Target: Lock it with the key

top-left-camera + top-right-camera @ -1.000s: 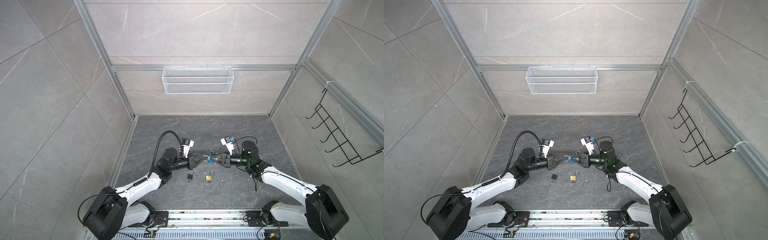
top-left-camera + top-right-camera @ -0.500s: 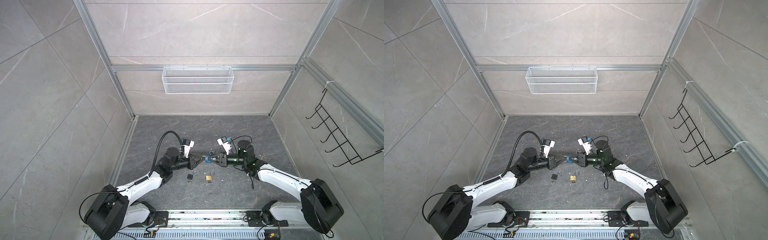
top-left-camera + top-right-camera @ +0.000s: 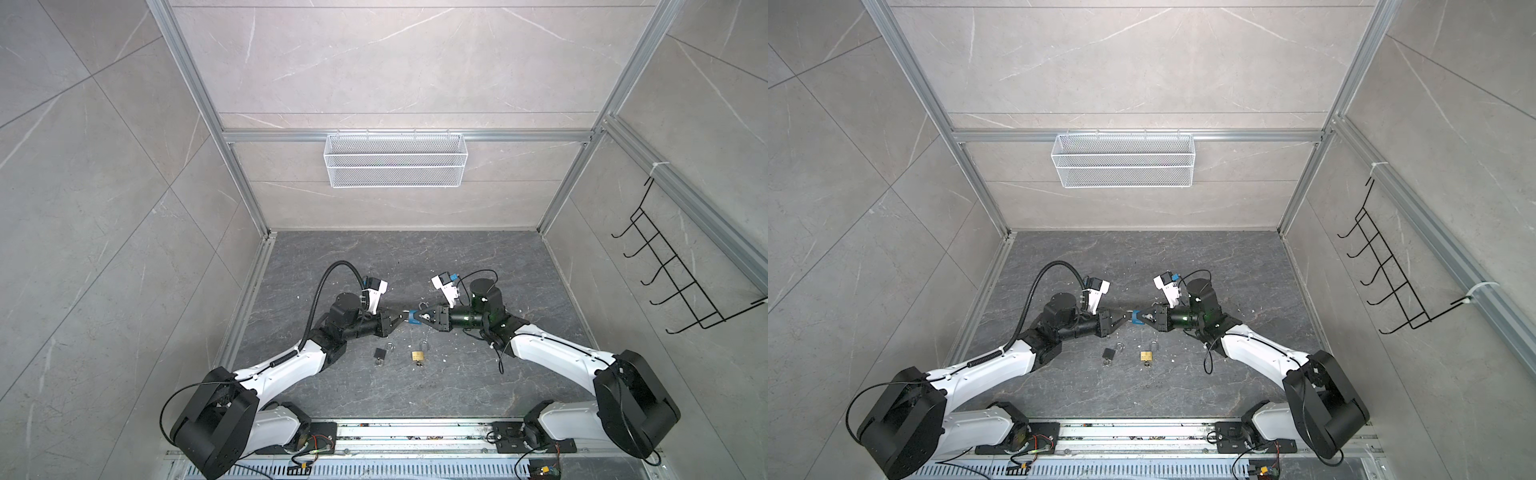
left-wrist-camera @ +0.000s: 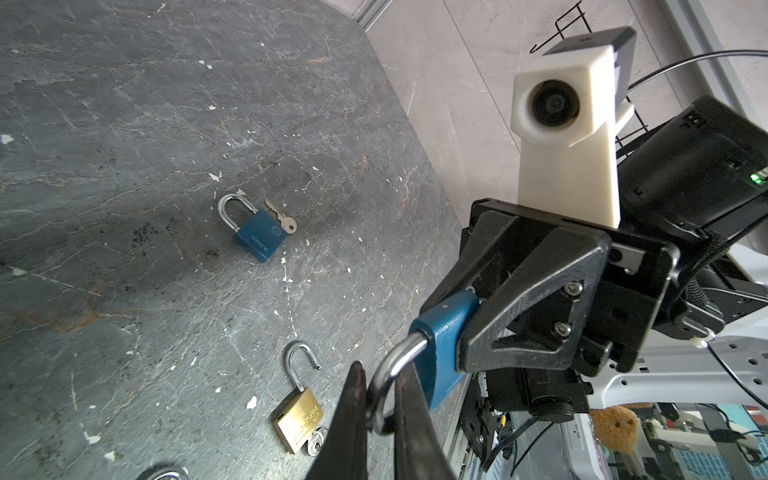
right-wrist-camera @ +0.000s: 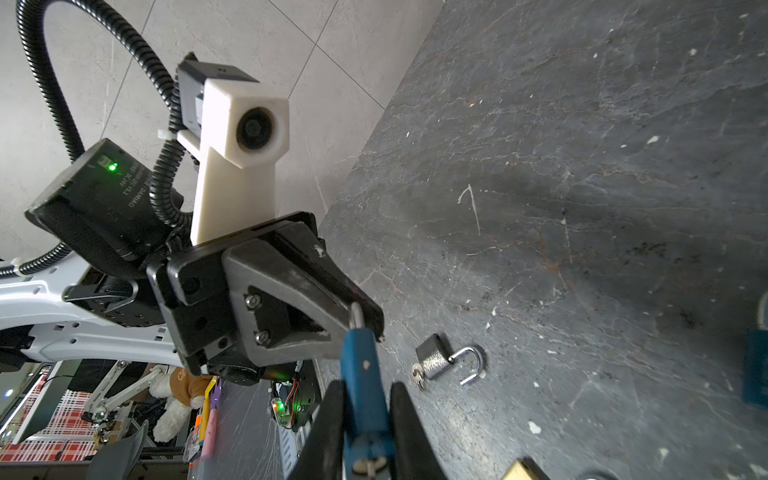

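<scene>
1. Two grippers meet above the dark stone floor (image 3: 415, 270), sharing one blue padlock (image 4: 444, 332) with a silver shackle (image 4: 386, 365).
2. Right gripper (image 5: 365, 411) clamped on its blue body.
3. Left gripper (image 4: 380, 411) pinched tight on the shackle.
4. Key in it: cannot tell.

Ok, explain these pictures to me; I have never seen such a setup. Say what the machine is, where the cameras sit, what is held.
These are two robot arms on a dark table. Two pictures look down from overhead, side by side; the other two come from a camera on each wrist. Each arm ends in a two-fingered tool. The right tool grips the body of a blue lock in the air; the left tool is shut on its shackle. On the table lie a brass lock and a dark lock, both open, and a second blue lock with a key beside it.
</scene>
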Tool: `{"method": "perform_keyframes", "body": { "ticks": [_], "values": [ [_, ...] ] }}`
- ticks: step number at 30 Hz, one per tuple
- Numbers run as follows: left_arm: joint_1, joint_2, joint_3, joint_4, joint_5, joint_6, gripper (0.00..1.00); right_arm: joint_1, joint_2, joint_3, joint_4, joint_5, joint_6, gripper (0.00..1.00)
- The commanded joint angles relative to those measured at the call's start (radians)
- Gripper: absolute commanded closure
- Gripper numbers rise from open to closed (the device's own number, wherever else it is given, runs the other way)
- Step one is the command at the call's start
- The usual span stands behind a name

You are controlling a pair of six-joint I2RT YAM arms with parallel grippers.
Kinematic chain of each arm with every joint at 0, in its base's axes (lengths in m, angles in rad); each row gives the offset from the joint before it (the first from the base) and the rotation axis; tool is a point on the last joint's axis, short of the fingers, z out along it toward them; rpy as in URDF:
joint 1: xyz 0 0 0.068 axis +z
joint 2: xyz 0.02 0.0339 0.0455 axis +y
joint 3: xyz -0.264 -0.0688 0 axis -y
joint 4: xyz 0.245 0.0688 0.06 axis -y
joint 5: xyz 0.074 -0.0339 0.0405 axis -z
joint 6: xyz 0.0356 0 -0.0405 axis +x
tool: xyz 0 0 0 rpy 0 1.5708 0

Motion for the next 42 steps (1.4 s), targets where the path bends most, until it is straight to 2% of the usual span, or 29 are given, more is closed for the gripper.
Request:
{"method": "perform_keyframes", "body": {
  "ticks": [1, 8, 9, 11, 15, 19, 23, 26, 32, 36, 42],
  "values": [
    [-0.125, -0.067, 0.106, 0.102, 0.155, 0.093, 1.0, 0.07, 0.03, 0.052, -0.003, 0.022, 0.007, 1.0],
    [-0.124, -0.11, 0.108, 0.027, 0.088, 0.142, 1.0, 0.039, -0.005, 0.034, -0.027, 0.026, 0.011, 1.0],
    [-0.123, -0.114, 0.109, 0.017, 0.077, 0.149, 0.94, 0.031, -0.011, 0.031, -0.029, 0.027, 0.01, 1.0],
    [-0.118, -0.12, 0.117, -0.016, 0.046, 0.161, 0.75, 0.012, -0.028, 0.022, -0.037, 0.038, 0.014, 1.0],
    [-0.099, -0.118, 0.144, -0.093, -0.033, 0.159, 0.59, -0.019, -0.069, 0.0, -0.048, 0.059, 0.02, 1.0],
    [-0.04, -0.118, 0.114, -0.047, -0.038, 0.118, 0.47, -0.036, -0.109, -0.019, -0.078, 0.066, 0.018, 1.0],
    [0.018, -0.103, 0.105, -0.008, 0.022, 0.093, 0.45, -0.055, -0.145, -0.037, -0.093, 0.078, 0.018, 1.0],
    [0.061, -0.095, 0.087, 0.075, 0.13, 0.066, 0.45, -0.068, -0.164, -0.042, -0.094, 0.067, 0.016, 1.0],
    [0.082, -0.098, 0.061, 0.181, 0.296, 0.057, 0.45, -0.097, -0.197, -0.074, 0.031, -0.037, 0.07, 1.0],
    [0.082, -0.095, 0.062, 0.187, 0.324, 0.04, 0.45, -0.102, -0.206, -0.079, 0.105, -0.131, 0.096, 1.0],
    [0.081, -0.057, 0.054, 0.226, 0.34, 0.01, 0.45, -0.102, -0.209, -0.089, 0.195, -0.204, 0.134, 1.0]
  ]
}}
